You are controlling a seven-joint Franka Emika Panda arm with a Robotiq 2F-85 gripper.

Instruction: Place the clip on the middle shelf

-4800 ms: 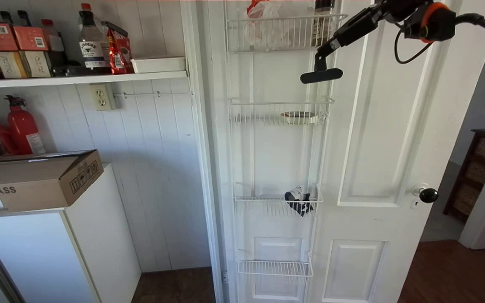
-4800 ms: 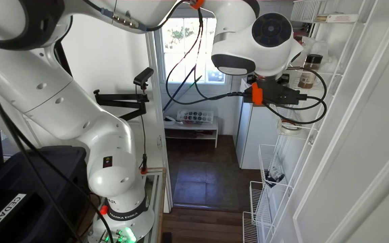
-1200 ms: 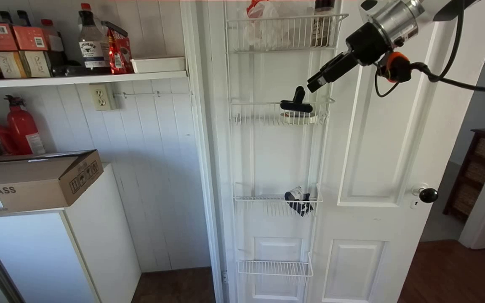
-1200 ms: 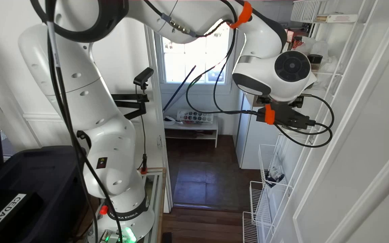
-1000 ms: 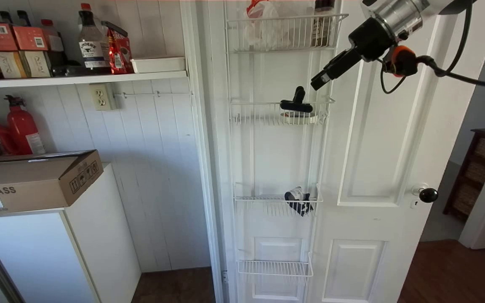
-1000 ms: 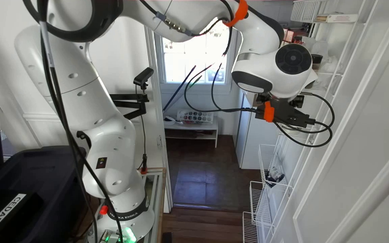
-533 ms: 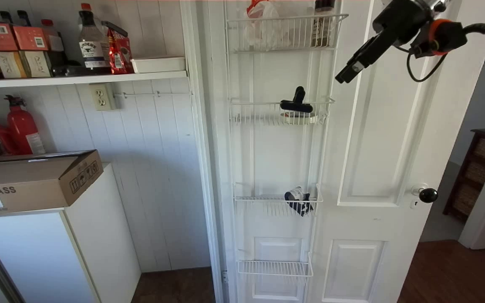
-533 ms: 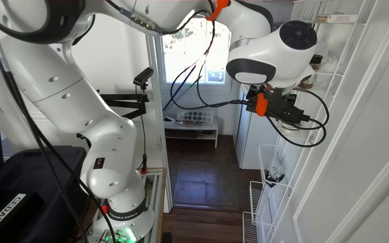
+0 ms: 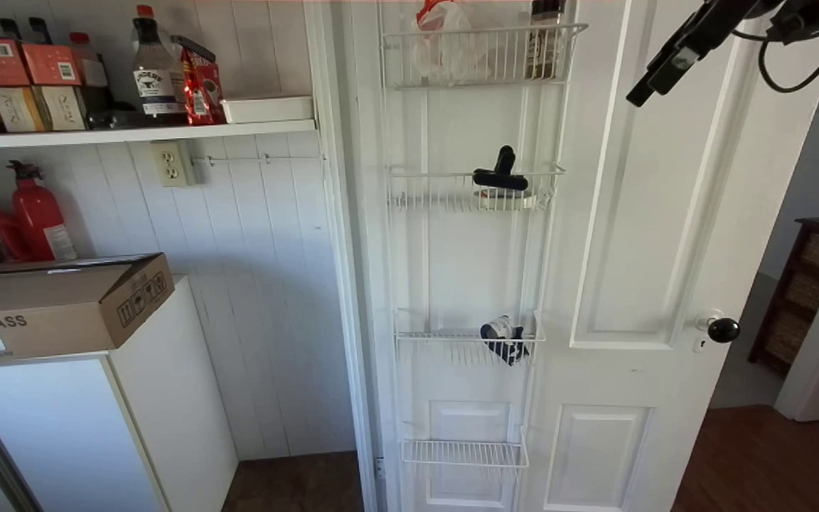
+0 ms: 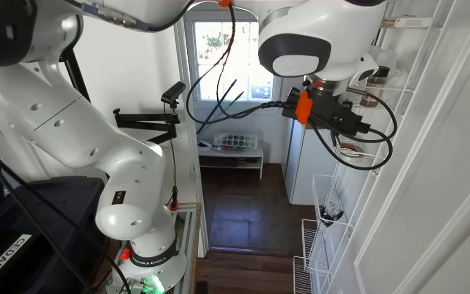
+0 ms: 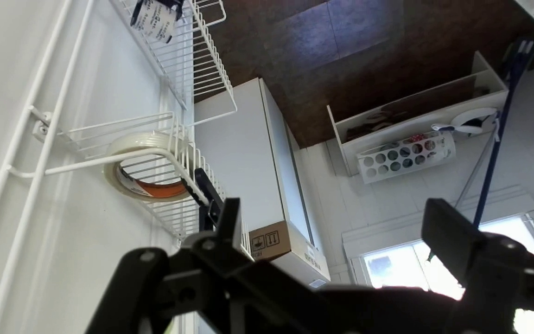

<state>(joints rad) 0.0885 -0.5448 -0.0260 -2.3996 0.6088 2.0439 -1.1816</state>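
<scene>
Toward the right end of the middle shelf, which I judge to be the second basket down in an exterior view, the clip sits at the front rail. Its bar lies sideways, level with that rail, and its stub points up, probably because the tape takes up the same corner and leaves it little room to lie flat. The wrist view shows clip and tape close together, but whether the clip leans on the tape, straddles the rail or only rests on it cannot be told. Placed so near the edge, it may tip outward if the shelf is knocked; a spot farther left would likely hold it more safely.

The gripper has its fingers spread wide with nothing between them. In the wrist view the finger on the left seems to come right up to the clip, yet an exterior view sets the gripper before the right part of the door, higher and well apart, so the shelf and what lies there must be bearing the clip. That fits a finished release: the placing looks done, and the next move calls only for a path away from the wires. The pouch lies in the lower basket, where the rail probably keeps it from sliding out.
</scene>
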